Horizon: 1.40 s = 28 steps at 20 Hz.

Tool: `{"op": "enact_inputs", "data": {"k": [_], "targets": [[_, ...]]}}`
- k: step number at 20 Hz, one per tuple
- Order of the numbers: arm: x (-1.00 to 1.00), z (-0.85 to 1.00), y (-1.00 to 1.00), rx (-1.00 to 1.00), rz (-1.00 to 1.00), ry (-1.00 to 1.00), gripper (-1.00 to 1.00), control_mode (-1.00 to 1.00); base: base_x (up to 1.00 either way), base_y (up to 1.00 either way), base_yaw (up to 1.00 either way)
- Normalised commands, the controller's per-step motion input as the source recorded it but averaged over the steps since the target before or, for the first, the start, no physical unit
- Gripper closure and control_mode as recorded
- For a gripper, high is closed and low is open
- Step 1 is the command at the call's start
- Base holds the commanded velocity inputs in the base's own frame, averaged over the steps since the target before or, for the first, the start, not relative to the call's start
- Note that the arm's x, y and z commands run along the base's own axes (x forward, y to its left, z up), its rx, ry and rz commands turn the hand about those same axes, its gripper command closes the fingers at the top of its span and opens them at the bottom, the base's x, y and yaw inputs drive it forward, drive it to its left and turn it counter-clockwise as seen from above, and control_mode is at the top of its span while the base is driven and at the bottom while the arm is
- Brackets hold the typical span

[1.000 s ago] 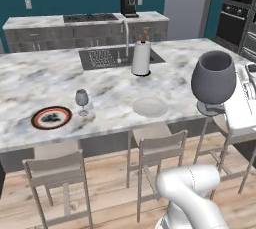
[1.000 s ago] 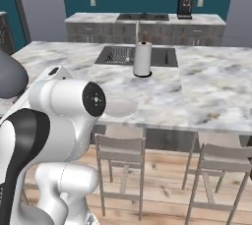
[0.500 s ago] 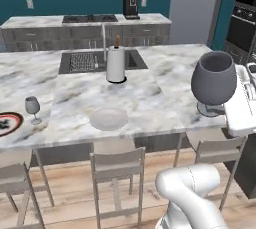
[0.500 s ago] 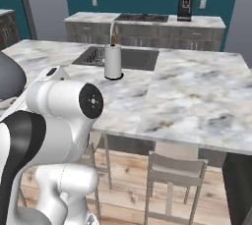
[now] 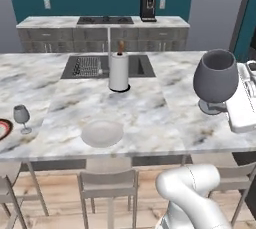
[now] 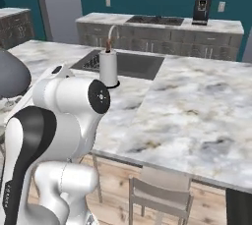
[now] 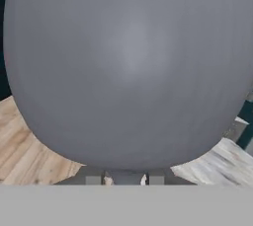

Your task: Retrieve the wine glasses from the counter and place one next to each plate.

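Glass (image 5: pixel 216 79) in the jaws' clamp is riding high beside the arm, its grey bowl looming close to the hand camera (image 7: pixel 128 67). Across the last second the base is driving sideways along the marble counter (image 5: pixel 150 108), bringing the off-white plate (image 5: pixel 102 133) left past the middle, so placing looks near; the other glass (image 5: pixel 21 117) is already standing by the red-rimmed plate (image 5: pixel 3 129).

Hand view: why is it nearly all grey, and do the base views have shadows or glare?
In the hand view the held wine glass sits so near the lens that its bowl looks huge, with one soft highlight. In the left base view the light is flat: just a faint shadow ring under the paper towel roll, no glare on the island. The right base view looks equally even.
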Motion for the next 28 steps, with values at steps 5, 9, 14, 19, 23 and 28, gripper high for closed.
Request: {"op": "enact_inputs", "data": {"k": [5,9,14,19,23,28], "targets": [[0.0,0.0,0.0,0.0,0.0,0.0,1.0,1.0,0.76,0.7,-0.6],[0.0,0.0,0.0,0.0,0.0,0.0,1.0,1.0,0.63,0.64,-0.52],[0.13,-0.03,0.06,-0.01,0.01,0.0,1.0,-1.0,0.45,0.47,-0.09],[0.86,-0.34,0.26,-0.08,0.19,0.0,1.0,-1.0,0.0,0.0,0.0],[0.6,-0.41,0.02,0.0,0.13,-0.07,1.0,-1.0,0.0,0.0,0.0],[0.66,-0.77,0.09,0.0,0.12,-0.01,1.0,-1.0,0.0,0.0,0.0]]}}
